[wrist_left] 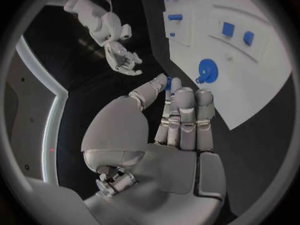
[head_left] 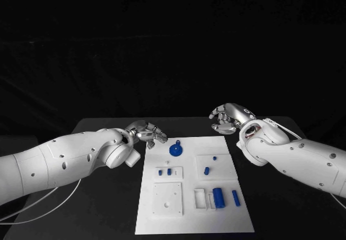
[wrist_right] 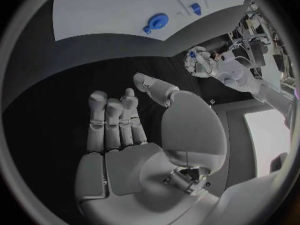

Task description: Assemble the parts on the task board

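The left hand (head_left: 146,134) is hovering just off the far left corner of the task board (head_left: 194,227), its fingers (wrist_left: 186,116) lying pressed together and seeming to pinch a small blue part (wrist_left: 168,84) against the thumb. The right hand (head_left: 231,118) is hanging over the black desk (head_left: 288,210) beyond the board's far right corner, fingers (wrist_right: 112,122) curling inward and holding nothing. A blue gear (head_left: 175,149) is sitting near the board's far edge, with other blue pieces lying nearer.
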Controlling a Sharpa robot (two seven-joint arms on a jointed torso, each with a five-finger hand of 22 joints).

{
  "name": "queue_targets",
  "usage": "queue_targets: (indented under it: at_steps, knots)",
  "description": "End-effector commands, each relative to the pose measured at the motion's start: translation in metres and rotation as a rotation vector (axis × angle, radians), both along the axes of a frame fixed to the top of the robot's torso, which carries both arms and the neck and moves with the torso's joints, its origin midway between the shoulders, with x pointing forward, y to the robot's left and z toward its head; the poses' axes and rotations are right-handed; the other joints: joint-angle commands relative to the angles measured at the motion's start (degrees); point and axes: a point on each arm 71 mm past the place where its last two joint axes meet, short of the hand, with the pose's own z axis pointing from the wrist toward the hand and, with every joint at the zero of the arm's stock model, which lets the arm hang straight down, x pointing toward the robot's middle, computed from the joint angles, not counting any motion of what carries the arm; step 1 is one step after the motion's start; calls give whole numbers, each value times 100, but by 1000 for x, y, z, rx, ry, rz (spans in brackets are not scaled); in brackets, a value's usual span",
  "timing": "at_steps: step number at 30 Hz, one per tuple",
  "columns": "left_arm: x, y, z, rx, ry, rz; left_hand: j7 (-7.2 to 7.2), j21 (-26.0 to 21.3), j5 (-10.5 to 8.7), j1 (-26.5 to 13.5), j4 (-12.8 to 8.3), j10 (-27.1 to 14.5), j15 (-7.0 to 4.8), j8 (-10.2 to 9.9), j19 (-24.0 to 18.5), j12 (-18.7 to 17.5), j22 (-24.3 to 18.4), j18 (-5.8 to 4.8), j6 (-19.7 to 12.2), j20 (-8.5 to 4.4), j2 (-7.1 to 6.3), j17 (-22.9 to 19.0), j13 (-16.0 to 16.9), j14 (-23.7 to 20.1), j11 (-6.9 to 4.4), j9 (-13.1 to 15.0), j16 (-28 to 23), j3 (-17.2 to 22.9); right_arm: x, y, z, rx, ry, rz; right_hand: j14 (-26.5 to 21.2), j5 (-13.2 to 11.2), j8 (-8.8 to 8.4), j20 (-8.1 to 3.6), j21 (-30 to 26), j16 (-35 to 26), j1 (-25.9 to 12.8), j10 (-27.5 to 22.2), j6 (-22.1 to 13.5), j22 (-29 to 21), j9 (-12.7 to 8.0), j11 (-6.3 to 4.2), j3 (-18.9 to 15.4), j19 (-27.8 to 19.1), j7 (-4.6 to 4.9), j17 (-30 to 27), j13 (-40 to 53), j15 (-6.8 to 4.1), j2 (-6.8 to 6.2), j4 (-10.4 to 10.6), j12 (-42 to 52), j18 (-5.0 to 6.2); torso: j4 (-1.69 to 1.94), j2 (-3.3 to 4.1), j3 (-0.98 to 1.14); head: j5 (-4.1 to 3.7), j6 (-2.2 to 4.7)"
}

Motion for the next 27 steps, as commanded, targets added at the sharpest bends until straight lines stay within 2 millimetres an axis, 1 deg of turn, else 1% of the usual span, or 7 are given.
queue_targets:
  at_steps: [1, 3, 5, 8, 11, 21, 27]
  knots:
    - [0, -10, 7, 302, -212, -238, 1, -15, 16, 46, -46, 109, -63, 30, 12, -24, 8, 332, 43, -138, 83, 11, 8, -15, 47, -1, -23, 10, -1, -1, 3, 33, -6, 18, -19, 27, 3, 28, -12, -20, 61, -57, -143, -1, -2, -1, 29, -29, 174, -7, -7, 40, -3, 1, -2, 259, -1, 2, -1, 5, -23]
    - [0, -12, 8, 378, -271, -282, 0, -12, 16, 51, -53, 111, -64, 29, 14, -26, 10, 331, 44, -140, 80, 13, 9, -14, 46, -2, -20, 12, -1, -3, 3, 37, -4, 16, -22, 30, 4, 32, -13, -21, 55, -60, -144, 0, -2, 0, 24, -33, 174, -8, -9, 41, -4, 3, -2, 259, -4, -2, -1, 5, -38]
    - [-1, -17, 9, 482, -352, -344, -1, -9, 16, 58, -59, 112, -65, 28, 16, -30, 13, 331, 47, -144, 69, 17, 9, -12, 46, -3, -17, 16, -1, -5, 3, 42, -2, 12, -25, 34, 5, 34, -14, -21, 52, -62, -144, 0, -2, 0, 21, -35, 175, -9, -11, 42, -3, 4, -2, 259, 0, -1, -10, 1, -47]
    - [-2, -23, 9, 545, -403, -386, -6, -1, 19, 89, -62, 119, -67, 27, 22, -38, 20, 328, 59, -153, 31, 27, 13, -9, 43, -8, -12, 36, -1, -7, 3, 44, 0, 10, -28, 40, 5, 37, -15, -22, 47, -65, -145, 2, -2, 1, 16, -39, 175, -10, -13, 43, -4, 5, -3, 259, 5, 3, -18, -14, -63]
    - [-4, -28, 9, 621, -465, -428, -8, 3, 20, 110, -60, 122, -67, 25, 25, -44, 23, 325, 66, -158, 17, 32, 14, -9, 43, -12, -11, 53, -1, -7, 3, 45, 1, 12, -31, 47, 6, 39, -16, -23, 45, -67, -146, 2, -3, 1, 12, -42, 176, -11, -16, 43, -4, 5, -2, 259, 10, 3, -18, -28, -83]
    - [-13, -48, 2, 778, -610, -540, -14, 15, 21, 161, -57, 141, -71, 21, 36, -55, 33, 318, 88, -170, -33, 44, 23, -2, 39, -21, -6, 88, -3, -3, 4, 49, -1, 26, -38, 88, 8, 46, -20, -22, 47, -74, -149, 5, -3, 2, 11, -50, 176, -14, -24, 45, -1, 7, 0, 259, 9, 3, -21, -42, -117]
    - [-14, -48, -6, 832, -639, -560, -20, 23, 21, 184, -53, 157, -76, 20, 48, -58, 39, 315, 107, -179, -62, 52, 30, 10, 34, -25, -1, 104, -4, -3, 4, 49, 0, 29, -39, 97, 10, 48, -20, -21, 45, -74, -147, 6, -2, 2, 10, -51, 176, -15, -26, 45, 0, 9, 2, 259, 7, 4, -19, -50, -140]
